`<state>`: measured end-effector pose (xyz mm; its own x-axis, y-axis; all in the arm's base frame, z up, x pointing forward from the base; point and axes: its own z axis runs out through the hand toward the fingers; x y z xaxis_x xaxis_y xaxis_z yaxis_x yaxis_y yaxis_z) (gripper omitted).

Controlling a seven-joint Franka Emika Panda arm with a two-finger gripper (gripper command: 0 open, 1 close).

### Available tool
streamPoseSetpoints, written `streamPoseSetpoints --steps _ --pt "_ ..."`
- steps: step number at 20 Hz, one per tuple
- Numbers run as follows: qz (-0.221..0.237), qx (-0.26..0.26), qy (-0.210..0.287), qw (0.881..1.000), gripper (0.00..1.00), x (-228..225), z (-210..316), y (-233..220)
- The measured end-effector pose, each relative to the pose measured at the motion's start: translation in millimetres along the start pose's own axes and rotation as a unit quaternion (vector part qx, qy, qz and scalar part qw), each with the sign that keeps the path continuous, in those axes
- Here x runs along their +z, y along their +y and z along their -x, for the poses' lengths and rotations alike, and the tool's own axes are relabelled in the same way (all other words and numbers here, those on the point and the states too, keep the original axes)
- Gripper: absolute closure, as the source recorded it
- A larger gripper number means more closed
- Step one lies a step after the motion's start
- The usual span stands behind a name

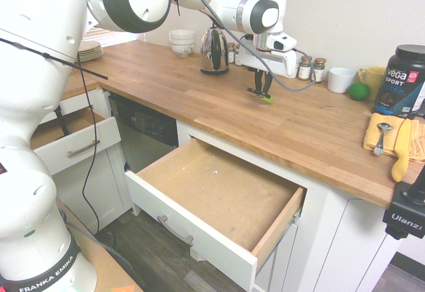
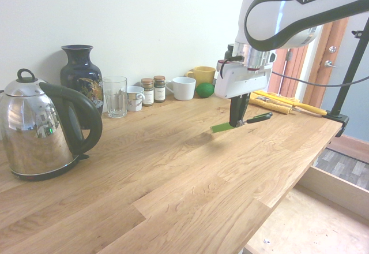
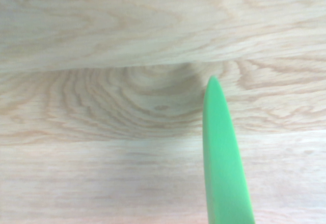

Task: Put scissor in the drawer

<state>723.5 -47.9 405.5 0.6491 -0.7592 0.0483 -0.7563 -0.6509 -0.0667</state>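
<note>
While the gripper point(image 2: 238, 121) hangs over the middle of the wooden countertop point(image 1: 219, 99), its dark fingers are closed on the scissor point(image 2: 241, 122) — clamped around the middle of it. The scissor sits roughly level just above the wood, its shadow on the boards below; the green end sticks out to one side of the fingers and the dark end to the other. From the wrist camera only a green pointed strip point(image 3: 222, 158) shows against the wood grain. Nearer, below the counter's front edge, the drawer point(image 1: 219, 202) stands pulled out, its bare light-wood inside showing — well apart from the held scissor.
</note>
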Motion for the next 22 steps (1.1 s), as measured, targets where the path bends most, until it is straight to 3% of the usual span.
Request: streamPoseSetpoints --steps 10,22 --pt "0.001 0.007 -0.002 1.000 1.00 -43 28 29" --pt "0.010 0.011 -0.007 1.000 1.00 -86 123 138"
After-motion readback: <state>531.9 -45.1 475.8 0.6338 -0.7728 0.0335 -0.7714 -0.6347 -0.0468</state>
